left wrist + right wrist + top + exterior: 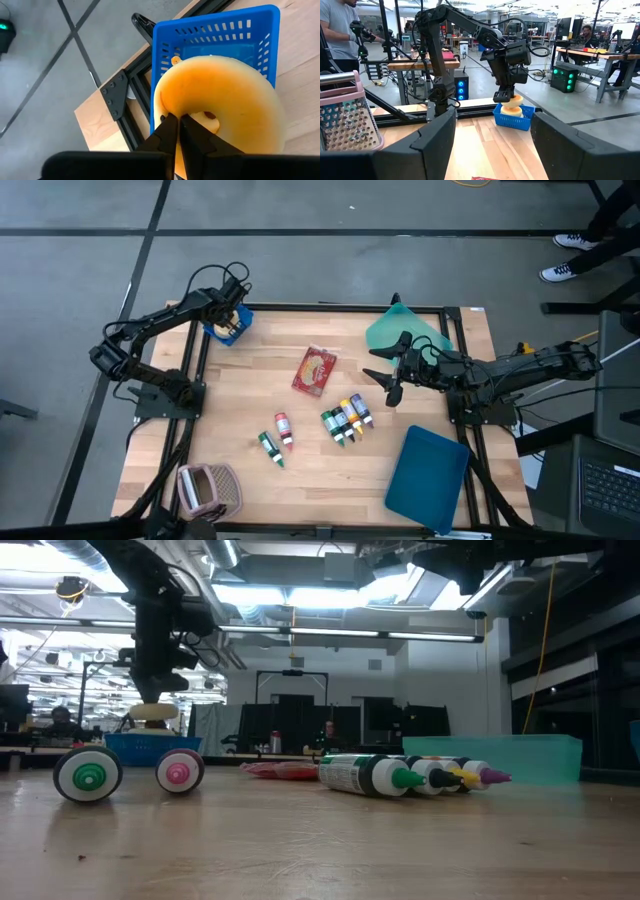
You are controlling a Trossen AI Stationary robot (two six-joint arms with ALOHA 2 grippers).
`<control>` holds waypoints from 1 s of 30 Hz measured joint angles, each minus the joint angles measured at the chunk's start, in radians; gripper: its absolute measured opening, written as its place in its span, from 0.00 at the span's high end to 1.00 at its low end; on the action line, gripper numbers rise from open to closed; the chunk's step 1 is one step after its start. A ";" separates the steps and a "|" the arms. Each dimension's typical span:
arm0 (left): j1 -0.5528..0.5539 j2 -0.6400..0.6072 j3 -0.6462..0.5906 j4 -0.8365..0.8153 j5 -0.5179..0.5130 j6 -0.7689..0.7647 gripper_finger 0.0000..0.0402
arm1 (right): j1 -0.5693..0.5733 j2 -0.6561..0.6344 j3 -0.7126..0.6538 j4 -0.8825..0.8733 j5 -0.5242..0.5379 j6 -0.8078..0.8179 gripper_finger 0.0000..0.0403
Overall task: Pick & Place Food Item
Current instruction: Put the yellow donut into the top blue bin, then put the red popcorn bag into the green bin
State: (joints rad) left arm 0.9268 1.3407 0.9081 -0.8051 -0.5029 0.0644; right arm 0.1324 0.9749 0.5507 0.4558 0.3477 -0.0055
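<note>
the left gripper (179,131) is hanging over the blue basket (226,328) at the far left corner of the wooden counter (300,470), its fingers (167,135) pinching shut on the rim of a tan doughnut (220,102). the doughnut is sitting directly above the basket's opening, tilted, with its lower part above the rim, over another doughnut in the basket. in the right wrist view the same doughnut (511,102) is showing under the left arm's tip, above the basket (514,117).

the right gripper (392,385) is waiting on the right side of the counter, beside the green bin (405,328), with its fingers spread wide and holding nothing.

a red food packet (315,370) is lying flat near the middle of the counter. a row of paint bottles (347,420) is lying just in front of it, and two more bottles (278,437) are lying to their left. a blue tray (428,468) is resting at the near right, and a pink basket (208,488) is standing at the near left edge.
</note>
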 joint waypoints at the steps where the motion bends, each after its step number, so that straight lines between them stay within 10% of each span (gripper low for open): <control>1: 0.000 0.000 0.000 0.000 0.000 0.002 0.97 | 0.000 0.000 0.000 0.000 0.000 0.000 0.37; 30: -0.153 -0.020 0.000 0.151 -0.025 0.058 0.70 | 0.000 0.000 0.000 0.000 0.003 -0.005 0.37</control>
State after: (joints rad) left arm 0.7740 1.3208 0.9077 -0.6539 -0.5279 0.1222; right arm 0.1322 0.9749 0.5507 0.4560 0.3511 -0.0106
